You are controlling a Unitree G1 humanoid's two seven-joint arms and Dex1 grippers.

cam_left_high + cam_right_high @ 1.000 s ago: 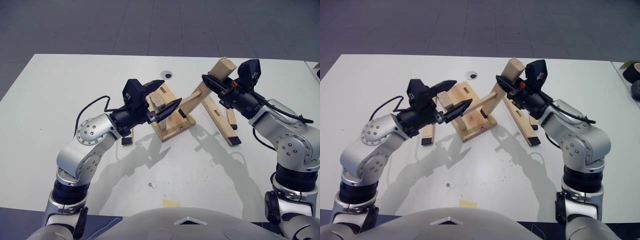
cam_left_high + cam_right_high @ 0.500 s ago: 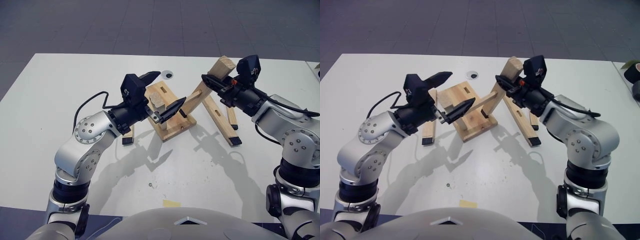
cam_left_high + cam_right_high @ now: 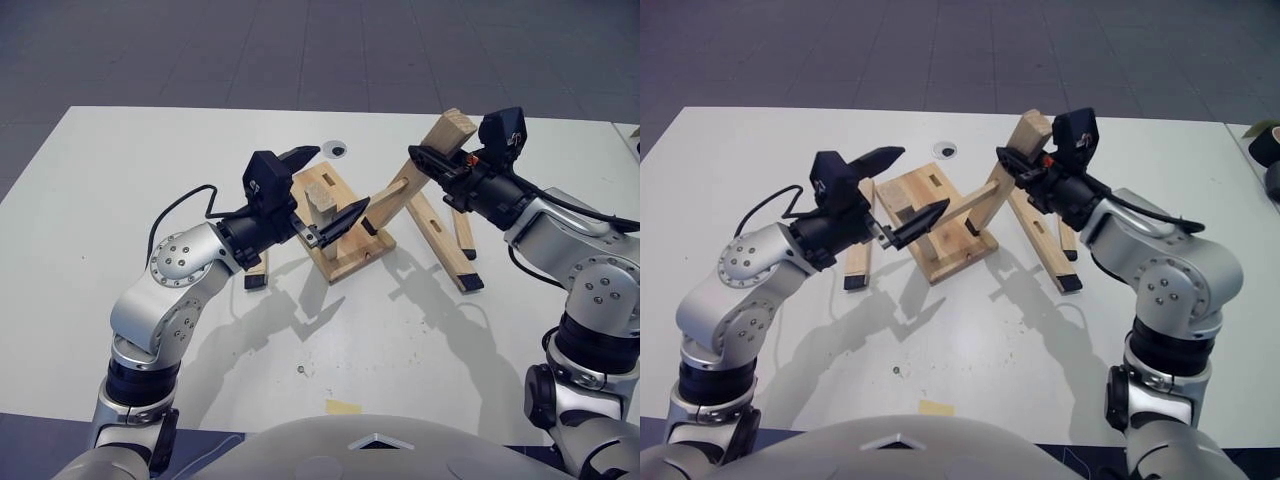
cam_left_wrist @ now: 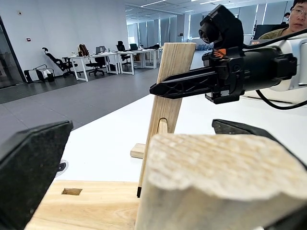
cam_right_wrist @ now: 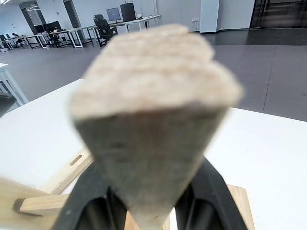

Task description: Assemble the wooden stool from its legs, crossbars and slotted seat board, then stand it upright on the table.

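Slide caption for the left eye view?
Left hand open astride an upright wood block on the seat board; right hand grips a tilted leg.

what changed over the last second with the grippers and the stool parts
The left gripper opened wider, its upper finger lifting away from the wooden block on the seat board. The right gripper, shut on the slanted leg, shifted slightly to the robot's right. Seat board and the loose leg on the table stayed put.

Both head eyes look down over the table point(image 3: 120, 160); wrist cameras sit close.
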